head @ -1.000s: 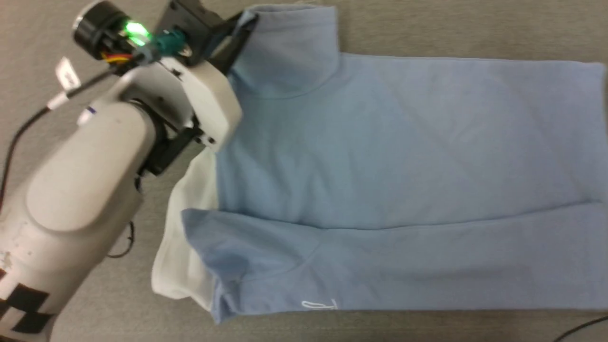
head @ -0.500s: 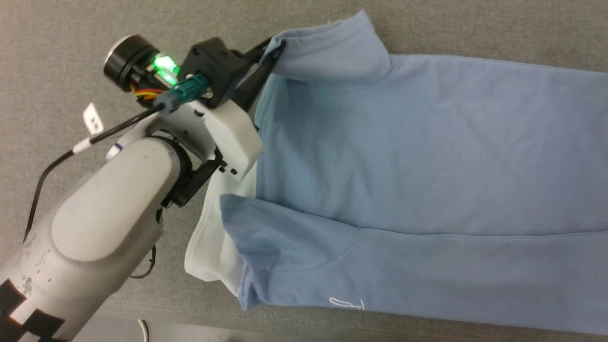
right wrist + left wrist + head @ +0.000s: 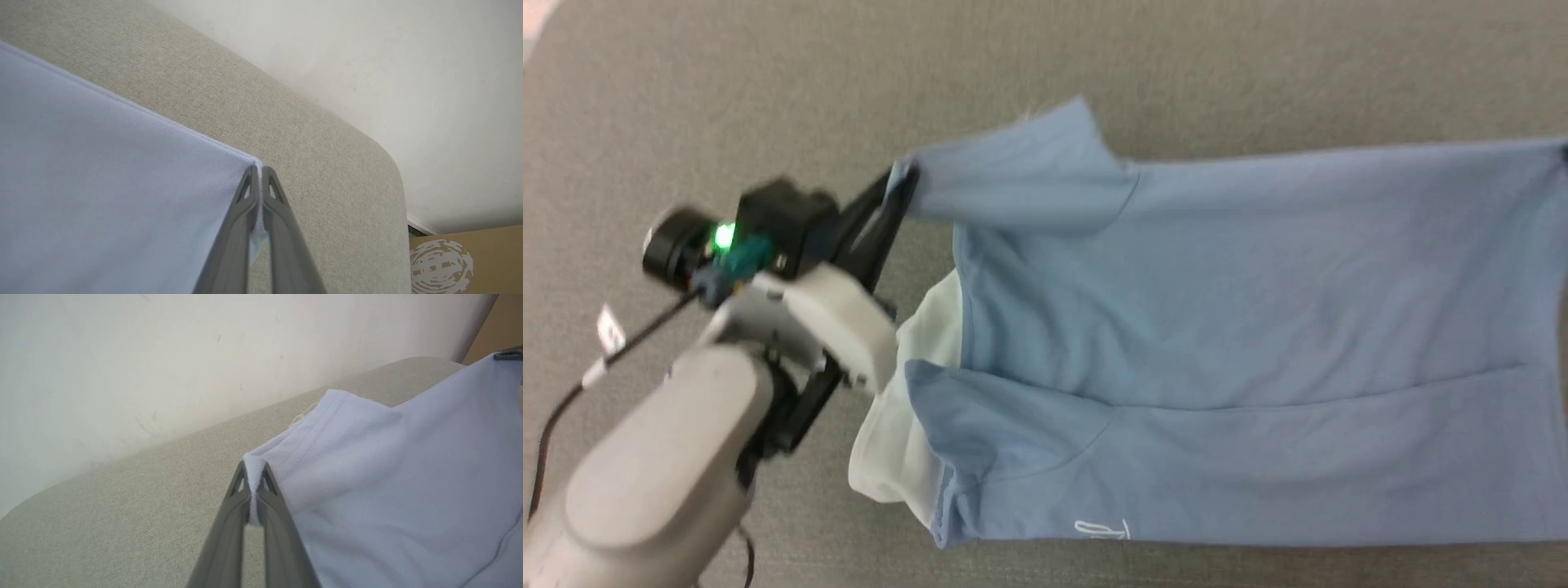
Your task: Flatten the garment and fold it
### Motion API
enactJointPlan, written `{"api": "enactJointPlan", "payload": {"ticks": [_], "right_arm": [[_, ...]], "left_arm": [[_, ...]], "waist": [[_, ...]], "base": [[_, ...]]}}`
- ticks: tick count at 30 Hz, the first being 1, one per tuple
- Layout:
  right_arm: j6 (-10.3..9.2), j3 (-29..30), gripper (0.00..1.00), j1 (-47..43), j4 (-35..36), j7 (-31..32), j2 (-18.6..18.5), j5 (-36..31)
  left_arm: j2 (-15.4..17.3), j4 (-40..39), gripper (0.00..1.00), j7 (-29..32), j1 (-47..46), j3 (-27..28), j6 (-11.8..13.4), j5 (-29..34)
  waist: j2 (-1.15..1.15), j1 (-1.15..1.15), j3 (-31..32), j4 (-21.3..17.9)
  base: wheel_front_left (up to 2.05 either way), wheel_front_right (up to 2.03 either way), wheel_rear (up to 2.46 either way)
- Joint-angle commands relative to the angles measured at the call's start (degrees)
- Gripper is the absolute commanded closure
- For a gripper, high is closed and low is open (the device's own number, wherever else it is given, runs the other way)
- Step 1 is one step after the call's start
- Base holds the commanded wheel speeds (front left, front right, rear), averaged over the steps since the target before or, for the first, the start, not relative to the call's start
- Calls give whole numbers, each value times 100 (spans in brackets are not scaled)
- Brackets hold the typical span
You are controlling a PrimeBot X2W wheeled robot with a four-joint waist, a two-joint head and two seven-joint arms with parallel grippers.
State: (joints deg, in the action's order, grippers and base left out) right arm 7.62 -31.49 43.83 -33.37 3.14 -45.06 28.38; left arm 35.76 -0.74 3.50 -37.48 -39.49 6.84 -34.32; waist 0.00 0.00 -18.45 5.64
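The light-blue shirt (image 3: pixel 1217 327) is spread on the grey surface (image 3: pixel 768 82). Its sleeve hem, at 10 o'clock, is pinched by the left gripper (image 3: pixel 903 175) fingers. The hem corner nipped by the right gripper (image 3: pixel 258 181) fingers is shown from the right wrist but cut off at the head view's 3 o'clock.

We lose the shirt (image 3: pixel 1217 327) past the head view's right edge; logo (image 3: pixel 1103 530) too small to read; collar (image 3: pixel 886 465) partly under a fold.

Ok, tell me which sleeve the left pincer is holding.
The far sleeve, at the top of the head view: its hem corner is pinched in the left pincer. The near sleeve, beside the white logo, lies flat.
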Motion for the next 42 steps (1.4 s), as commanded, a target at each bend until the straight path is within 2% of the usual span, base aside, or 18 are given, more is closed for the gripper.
{"api": "enactJointPlan", "payload": {"ticks": [1,8,13,19,28,29,30,31,32,37,42], "right_arm": [[-13,65,100,-207,5,-95,32,-44],[-13,560,100,-1444,382,-395,183,88],[-13,798,100,-2440,812,-160,223,221],[-13,849,100,-3196,1105,266,178,169],[-13,605,100,-3396,1101,613,166,-83],[-13,564,91,-3397,1073,639,170,-92],[-13,529,39,-3394,1061,612,162,-116],[-13,541,0,-3399,1030,569,174,-79],[-13,546,0,-3411,1022,534,183,-13],[-13,656,0,-3420,1250,451,87,361],[-13,893,0,-3503,1919,693,-105,731]], "left_arm": [[80,-98,100,-21,221,45,96,-77],[476,-790,100,0,1377,3,548,-246],[643,-1157,100,173,2201,-238,773,-406],[675,-743,100,295,2666,-708,557,-414],[205,438,100,-23,2478,-941,204,-354],[156,541,100,-65,2438,-965,162,-331],[99,638,100,-112,2405,-991,109,-321],[43,728,61,-168,2378,-1003,69,-321],[-2,795,0,-231,2346,-990,51,-323],[-155,928,0,-697,2306,-779,81,-421],[-235,825,0,-1461,2371,-388,102,-586]], "waist": [[0,0,556,-199],[0,0,961,-201],[0,0,1045,-187],[0,0,999,-178],[0,0,861,-198],[0,0,857,-198],[0,0,869,-192],[0,0,894,-180],[0,0,922,-166],[0,0,1138,-119],[0,0,1330,-80]], "base": [[0,0,0],[0,0,0],[0,0,0],[0,0,0],[0,0,0],[0,0,0],[0,0,0],[0,0,0],[0,0,0],[0,0,0],[0,0,0]]}}
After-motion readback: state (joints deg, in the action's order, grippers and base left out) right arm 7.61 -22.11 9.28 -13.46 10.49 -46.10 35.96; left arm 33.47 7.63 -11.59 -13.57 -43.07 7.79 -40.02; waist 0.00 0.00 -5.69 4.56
